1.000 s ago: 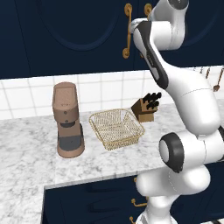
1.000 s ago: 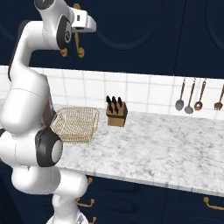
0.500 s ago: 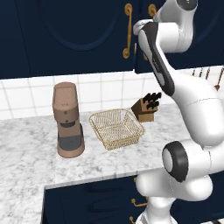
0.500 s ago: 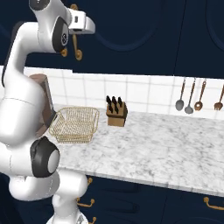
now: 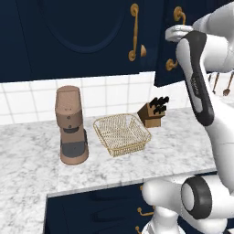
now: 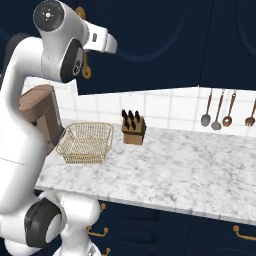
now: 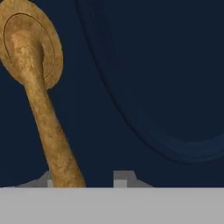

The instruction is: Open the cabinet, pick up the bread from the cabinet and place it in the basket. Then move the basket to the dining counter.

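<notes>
One basket (image 5: 121, 134) sits in the middle of our left base view, with nothing inside. The cabinet (image 5: 82, 36) fills the top, one door swung a little out. In our hand view, its handle (image 7: 41, 109) runs between the gripper (image 7: 85, 178) tips; we cannot tell if they pinch it.

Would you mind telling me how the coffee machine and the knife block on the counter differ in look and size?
The coffee machine is tall, rounded and brown with a dark front panel; the knife block is low, boxy and lighter wood, with dark handles sticking up. The coffee machine stands left of the basket, the knife block behind its right corner. Both rest on the marble counter against the tiled wall.
</notes>
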You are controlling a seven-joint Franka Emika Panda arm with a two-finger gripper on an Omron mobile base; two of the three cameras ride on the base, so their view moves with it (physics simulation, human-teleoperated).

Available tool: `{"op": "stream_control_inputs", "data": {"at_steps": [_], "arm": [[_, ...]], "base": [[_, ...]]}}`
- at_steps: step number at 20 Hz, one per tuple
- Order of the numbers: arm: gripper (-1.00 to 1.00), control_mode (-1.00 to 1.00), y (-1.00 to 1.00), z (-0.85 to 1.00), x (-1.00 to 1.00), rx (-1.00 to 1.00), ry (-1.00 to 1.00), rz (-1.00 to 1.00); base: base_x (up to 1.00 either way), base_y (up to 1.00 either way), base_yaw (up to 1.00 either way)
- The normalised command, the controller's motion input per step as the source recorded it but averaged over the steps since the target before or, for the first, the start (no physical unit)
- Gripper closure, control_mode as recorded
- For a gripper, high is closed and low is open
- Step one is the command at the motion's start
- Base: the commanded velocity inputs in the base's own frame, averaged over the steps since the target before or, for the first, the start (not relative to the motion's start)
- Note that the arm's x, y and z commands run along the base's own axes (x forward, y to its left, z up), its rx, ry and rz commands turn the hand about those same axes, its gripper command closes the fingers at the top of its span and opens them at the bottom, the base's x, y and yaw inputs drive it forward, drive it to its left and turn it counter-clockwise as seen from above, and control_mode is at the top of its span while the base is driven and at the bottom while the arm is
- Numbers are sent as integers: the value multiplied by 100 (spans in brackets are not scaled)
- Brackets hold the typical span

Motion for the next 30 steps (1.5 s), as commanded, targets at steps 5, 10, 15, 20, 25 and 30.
{"op": "stream_control_inputs", "data": {"at_steps": [5,10,15,20,25,30], "arm": [[100,-100,-100,6,-96,18,7,0],[100,-100,-100,0,-46,18,23,0],[100,-100,-69,0,-86,8,11,-1],[-100,-100,-9,0,-73,0,1,-2],[-100,-100,4,8,-58,-1,-5,0],[-100,-100,97,12,-48,-46,0,0]], "base": [[0,0,0],[0,0,0],[0,0,0],[0,0,0],[0,0,0],[0,0,0]]}}
